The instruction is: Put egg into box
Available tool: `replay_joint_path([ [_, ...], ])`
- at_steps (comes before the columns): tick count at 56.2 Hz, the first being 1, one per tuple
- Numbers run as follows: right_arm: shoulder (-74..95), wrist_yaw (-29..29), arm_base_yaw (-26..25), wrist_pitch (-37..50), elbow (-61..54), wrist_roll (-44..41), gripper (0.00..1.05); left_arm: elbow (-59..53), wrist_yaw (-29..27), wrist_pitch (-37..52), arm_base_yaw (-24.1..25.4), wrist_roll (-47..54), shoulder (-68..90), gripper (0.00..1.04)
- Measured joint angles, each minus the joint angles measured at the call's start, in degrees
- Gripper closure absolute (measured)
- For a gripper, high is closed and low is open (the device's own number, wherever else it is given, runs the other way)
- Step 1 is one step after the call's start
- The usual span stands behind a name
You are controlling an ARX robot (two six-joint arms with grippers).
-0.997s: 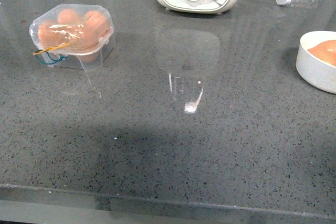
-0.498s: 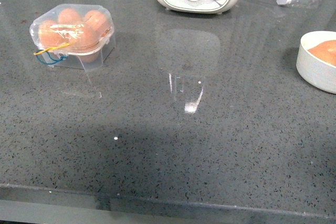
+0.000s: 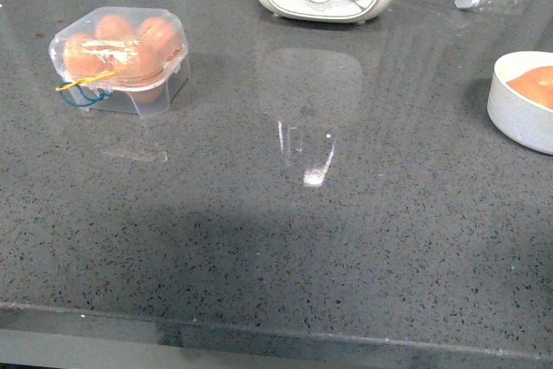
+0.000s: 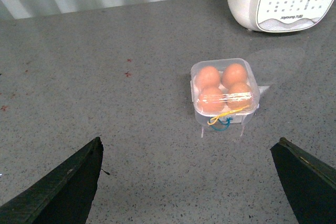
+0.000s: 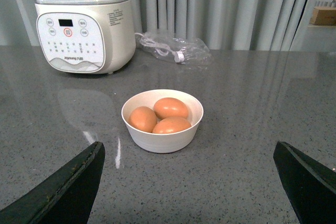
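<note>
Looking at a speckled grey worktop (image 3: 346,239) with curtains (image 5: 231,3) behind; box (image 3: 119,60) sits closed, four eggs inside, same as before. Both tools (image 4: 189,182) (image 5: 186,182) spread wide, empty.

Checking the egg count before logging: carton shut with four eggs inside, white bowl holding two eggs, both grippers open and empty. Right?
One slip: the white bowl holds three eggs, not two, as the right wrist view shows. The rest stands: the carton is shut with four eggs inside, and the left gripper and right gripper are open and empty.
</note>
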Motion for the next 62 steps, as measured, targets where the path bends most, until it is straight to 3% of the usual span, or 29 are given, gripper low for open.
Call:
replay_joint_path([
  [17, 0.0, 0.0, 0.0, 0.0, 0.0, 0.0, 0.07, -2.6, -2.1, 2.9, 0.6, -0.4, -1.5, 0.1],
  [20, 0.0, 0.0, 0.0, 0.0, 0.0, 0.0, 0.07, -7.6, -4.3, 13.2, -0.3, -4.7, -3.8, 0.21],
  [24, 0.0, 0.0, 0.0, 0.0, 0.0, 0.0, 0.07, -12.5, -5.7, 20.5, -1.9, -9.1, -6.5, 0.33],
  [35, 0.0, 0.0, 0.0, 0.0, 0.0, 0.0, 0.07, -19.4, -8.9, 23.6, -5.2, -12.7, -11.0, 0.63],
  [41, 0.0, 0.0, 0.0, 0.0, 0.0, 0.0, 0.07, -23.2, -11.0, 24.0, -7.2, -13.2, -13.7, 0.87],
  [45, 0.0, 0.0, 0.0, 0.0, 0.0, 0.0, 0.07, -25.1, -16.5, 24.1, -11.8, -13.6, -15.6, 1.02],
  [62, 0.0, 0.0, 0.0, 0.0, 0.0, 0.0, 0.07, -29.7, -17.0, 23.9, -13.6, -13.8, -21.1, 1.01],
])
